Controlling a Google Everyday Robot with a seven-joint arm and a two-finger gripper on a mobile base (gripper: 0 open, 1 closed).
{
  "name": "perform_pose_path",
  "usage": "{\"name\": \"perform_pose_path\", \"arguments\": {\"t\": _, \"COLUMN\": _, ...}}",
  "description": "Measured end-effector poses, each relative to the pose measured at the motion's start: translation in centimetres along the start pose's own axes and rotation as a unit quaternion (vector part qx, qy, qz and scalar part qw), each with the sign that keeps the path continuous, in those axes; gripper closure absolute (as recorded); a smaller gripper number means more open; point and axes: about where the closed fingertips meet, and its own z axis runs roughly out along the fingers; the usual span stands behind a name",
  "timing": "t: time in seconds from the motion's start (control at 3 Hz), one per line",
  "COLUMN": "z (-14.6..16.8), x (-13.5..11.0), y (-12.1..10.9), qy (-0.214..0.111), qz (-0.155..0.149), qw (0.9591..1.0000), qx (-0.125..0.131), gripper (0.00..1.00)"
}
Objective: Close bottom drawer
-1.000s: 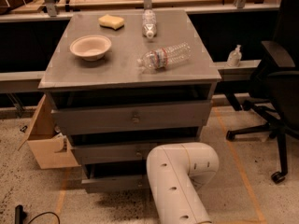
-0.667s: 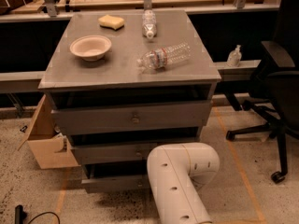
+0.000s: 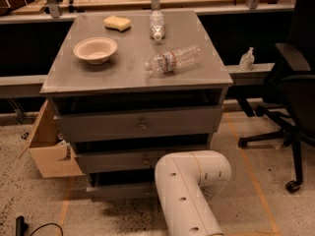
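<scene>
Leftmost, an open brown cardboard box (image 3: 49, 151) sits on the floor touching the cabinet's side, with a black cable (image 3: 30, 228) near the lower corner; next the grey three-drawer metal-look cabinet (image 3: 64, 82), its top carrying a beige paper bowl (image 3: 95, 49), a yellow sponge (image 3: 117, 22), a clear plastic water bottle (image 3: 173, 59) lying on its side and a second bottle (image 3: 157, 23) further back. The bottom drawer (image 3: 120, 191), a thin grey front panel on the lowest tier, sits just above the floor and looks slightly pulled out; its right part is covered by the white tubular robot arm (image 3: 192, 191) (knob not made out). The gripper is hidden behind that arm, low in front of the drawer; whether it is open or holding anything, cannot tell. Judged handling: stiff metal panel, probably light, sliding on rails; no grasp needed, a flat push near the panel's middle should do; off-centre pushing could rack it. Long axis runs left-right, the face points toward the camera, travel is straight back. Right of the cabinet: a small clear sanitiser bottle (image 3: 247, 59) on a ledge; then a black office chair (image 3: 290, 92).
</scene>
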Motion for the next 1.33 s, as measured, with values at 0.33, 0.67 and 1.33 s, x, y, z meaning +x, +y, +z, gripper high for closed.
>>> {"name": "perform_pose_path", "arguments": {"t": 0.33, "z": 0.58, "x": 0.34, "y": -0.71, "qy": -0.001, "qz": -0.007, "qw": 1.0000, "qx": 0.007, "gripper": 1.00}}
{"name": "perform_pose_path", "arguments": {"t": 0.67, "z": 0.58, "x": 0.34, "y": -0.70, "qy": -0.001, "qz": -0.007, "qw": 1.0000, "qx": 0.007, "gripper": 1.00}}
{"name": "perform_pose_path", "arguments": {"t": 1.33, "z": 1.35, "x": 0.77, "y": -1.61, "qy": -0.003, "qz": -0.015, "qw": 0.9998, "qx": 0.015, "gripper": 1.00}}
